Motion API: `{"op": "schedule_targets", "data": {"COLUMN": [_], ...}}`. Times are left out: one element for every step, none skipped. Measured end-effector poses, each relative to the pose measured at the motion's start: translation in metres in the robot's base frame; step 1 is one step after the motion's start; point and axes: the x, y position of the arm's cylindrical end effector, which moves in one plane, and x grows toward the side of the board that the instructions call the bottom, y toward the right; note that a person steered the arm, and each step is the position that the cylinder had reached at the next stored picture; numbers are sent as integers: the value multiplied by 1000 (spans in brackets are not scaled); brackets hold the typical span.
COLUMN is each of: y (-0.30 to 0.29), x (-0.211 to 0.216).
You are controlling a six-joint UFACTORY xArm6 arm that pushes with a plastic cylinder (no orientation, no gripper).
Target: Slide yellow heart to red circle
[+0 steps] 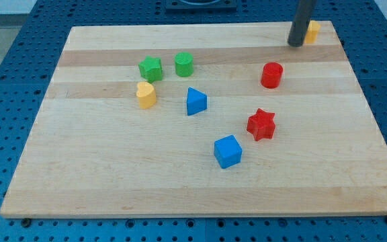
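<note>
The yellow heart (146,95) lies on the left part of the wooden board. The red circle (271,74) stands at the right, well apart from it. My tip (295,44) is at the board's top right, above and to the right of the red circle and far from the yellow heart. The rod partly hides a second yellow block (312,31) just to its right; its shape cannot be made out.
A green star-like block (150,68) and a green cylinder (184,64) sit above the heart. A blue triangle (195,101) lies between heart and circle. A red star (261,124) and a blue cube (228,151) lie lower right. The board's edge (200,214) borders blue pegboard.
</note>
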Motion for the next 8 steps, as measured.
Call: {"op": "schedule_targets", "data": {"y": [-33, -72, -108, -143, -177, -218, -260, -298], "x": [30, 47, 59, 73, 81, 83, 86, 87]}}
